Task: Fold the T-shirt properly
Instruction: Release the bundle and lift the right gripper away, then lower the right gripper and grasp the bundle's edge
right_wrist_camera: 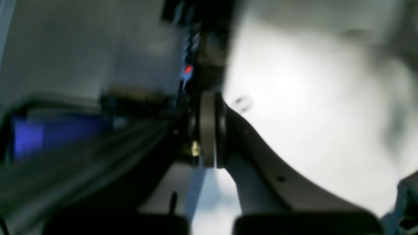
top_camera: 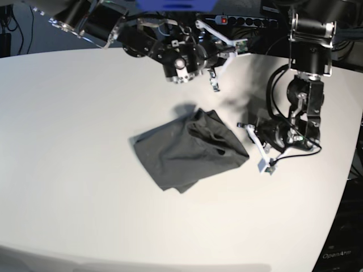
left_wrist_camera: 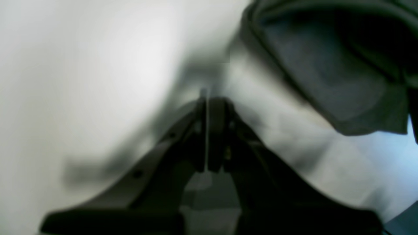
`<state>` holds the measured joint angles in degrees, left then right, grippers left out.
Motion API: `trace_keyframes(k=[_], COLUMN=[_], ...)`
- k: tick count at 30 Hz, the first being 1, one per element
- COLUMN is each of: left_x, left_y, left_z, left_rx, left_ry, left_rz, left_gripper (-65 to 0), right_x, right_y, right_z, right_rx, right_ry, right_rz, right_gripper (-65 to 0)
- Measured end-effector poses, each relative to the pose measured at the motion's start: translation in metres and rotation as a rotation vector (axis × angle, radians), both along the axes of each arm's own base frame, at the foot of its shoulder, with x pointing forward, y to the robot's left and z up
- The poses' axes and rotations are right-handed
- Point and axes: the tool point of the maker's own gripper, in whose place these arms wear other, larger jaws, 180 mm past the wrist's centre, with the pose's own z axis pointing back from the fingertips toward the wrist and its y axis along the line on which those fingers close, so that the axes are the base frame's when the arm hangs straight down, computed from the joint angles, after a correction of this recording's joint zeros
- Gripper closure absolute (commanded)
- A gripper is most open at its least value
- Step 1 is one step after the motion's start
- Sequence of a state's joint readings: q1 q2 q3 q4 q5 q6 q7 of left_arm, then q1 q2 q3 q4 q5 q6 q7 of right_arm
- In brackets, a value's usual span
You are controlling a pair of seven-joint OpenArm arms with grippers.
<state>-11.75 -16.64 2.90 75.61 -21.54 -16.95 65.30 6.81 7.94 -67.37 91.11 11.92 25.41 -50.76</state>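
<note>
T-shirt [top_camera: 190, 149] lies crumpled on the white table [top_camera: 68, 141]. Left gripper [top_camera: 262, 152], at its 3 o'clock, and right gripper [top_camera: 215, 85], at 1 o'clock, are both clenched empty.

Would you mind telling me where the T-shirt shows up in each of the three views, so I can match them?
Left wrist: the T-shirt fills the upper right corner, lying beyond the shut left gripper.
Right wrist: not clearly in view; only a dark blurred scrap shows at the lower right edge, and I cannot tell whether it is cloth.
Base: crumpled at the middle of the table, T-shirt at.
Shared landmark: the white table.
</note>
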Motion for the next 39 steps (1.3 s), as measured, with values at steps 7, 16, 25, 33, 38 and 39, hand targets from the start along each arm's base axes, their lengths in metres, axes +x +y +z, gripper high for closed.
trace_keyframes(k=[7,16,25,33,38,39], left_x=[0.000,0.000,0.000,0.000,0.000,0.000], left_y=[0.000,0.001,0.002,0.003,0.003,0.003], left_z=[0.000,0.000,0.000,0.000,0.000,0.000], left_rx=[0.000,0.003,0.005,0.008,0.007,0.007], left_ry=[0.000,0.000,0.001,0.001,-0.002,-0.001], left_rz=[0.000,0.000,0.000,0.001,0.001,0.001], left_gripper=[-1.9,-1.9,-1.9,-1.9,-1.9,-1.9], right_x=[0.039,0.064,0.074,0.097,0.098,0.099], right_y=[-0.038,-0.053,-0.051,-0.078,-0.080,-0.080], right_z=[-0.004,0.002,0.018,0.020,0.020,0.021], right_rx=[-0.029,-0.024,0.007,-0.017,-0.020,-0.020], right_ry=[-0.026,-0.044,-0.085,-0.108,-0.112,-0.115], right_rz=[-0.126,-0.189,-0.186,-0.258,-0.260,-0.260], right_gripper=[-0.1,-0.1,-0.1,-0.1,-0.1,-0.1])
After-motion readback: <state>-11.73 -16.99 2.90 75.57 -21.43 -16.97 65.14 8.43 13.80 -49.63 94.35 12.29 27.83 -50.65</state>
